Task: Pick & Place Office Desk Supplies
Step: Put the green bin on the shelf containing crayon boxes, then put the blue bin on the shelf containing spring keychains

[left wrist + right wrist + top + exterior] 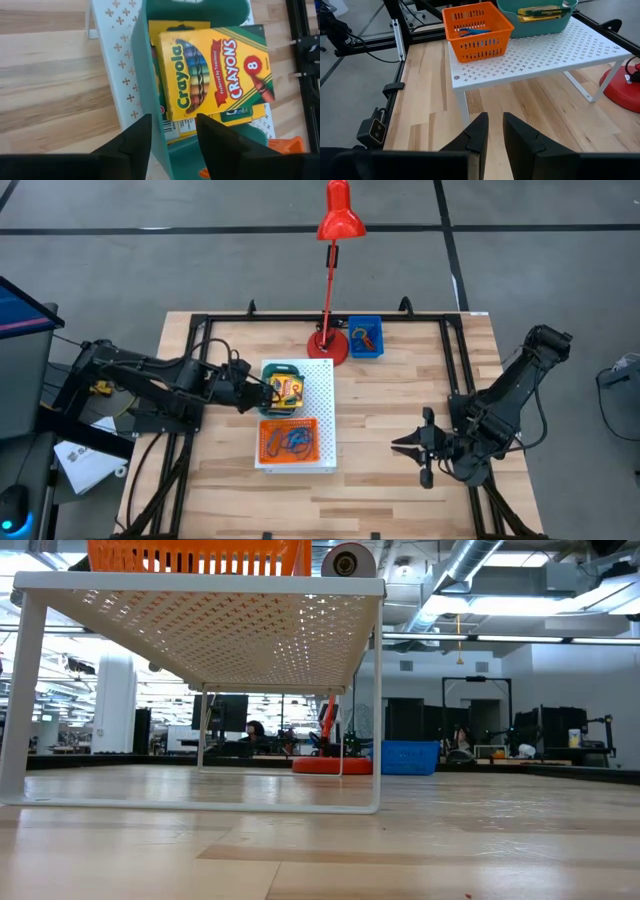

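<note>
lying in the teal bin [150, 100] at frame centre, the top crayon box [215, 75] sits just beyond the left gripper [172, 137], whose parted fingers straddle the bin's wall.

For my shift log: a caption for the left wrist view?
Left end effector open, straddling the teal bin wall, crayon boxes stacked inside.

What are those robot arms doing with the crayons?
The left gripper sits open at the rim of the teal bin on the white shelf, right over the crayon boxes lying inside it. The orange basket beside it holds little loops. The right gripper waits off to the side over the table.
</note>
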Robot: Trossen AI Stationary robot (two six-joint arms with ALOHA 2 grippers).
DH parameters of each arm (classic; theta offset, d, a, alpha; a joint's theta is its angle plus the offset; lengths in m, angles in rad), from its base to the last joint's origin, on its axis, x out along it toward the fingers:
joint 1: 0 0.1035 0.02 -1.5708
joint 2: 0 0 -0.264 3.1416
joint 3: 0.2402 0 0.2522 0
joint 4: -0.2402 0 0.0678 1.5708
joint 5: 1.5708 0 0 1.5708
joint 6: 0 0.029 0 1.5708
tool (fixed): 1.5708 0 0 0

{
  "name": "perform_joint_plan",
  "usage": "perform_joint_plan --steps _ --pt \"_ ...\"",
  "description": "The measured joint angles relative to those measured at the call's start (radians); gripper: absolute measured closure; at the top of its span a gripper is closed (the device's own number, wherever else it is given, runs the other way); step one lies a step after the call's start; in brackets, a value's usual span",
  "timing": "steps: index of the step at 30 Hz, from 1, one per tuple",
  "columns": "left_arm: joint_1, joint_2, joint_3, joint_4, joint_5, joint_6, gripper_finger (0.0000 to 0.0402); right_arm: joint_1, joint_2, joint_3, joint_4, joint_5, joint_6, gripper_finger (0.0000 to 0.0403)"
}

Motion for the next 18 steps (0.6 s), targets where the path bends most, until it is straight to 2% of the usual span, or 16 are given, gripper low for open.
perform_joint_plan --steps 11,15,18 --pt "0.001 -0.078 0.0 -0.05 -0.083 0.057 0.0244 -0.002 0.0 -0.001 0.01 0.0 0.0 0.0346" --pt "0.002 -0.12 0.0 -0.054 -0.141 0.116 0.0244 -0.003 0.0 -0.001 0.013 0.01 0.0 0.0346" --pt "0.002 -0.174 0.0 -0.054 -0.205 0.191 0.0244 -0.003 -0.001 -0.001 0.009 0.057 0.006 0.0346"
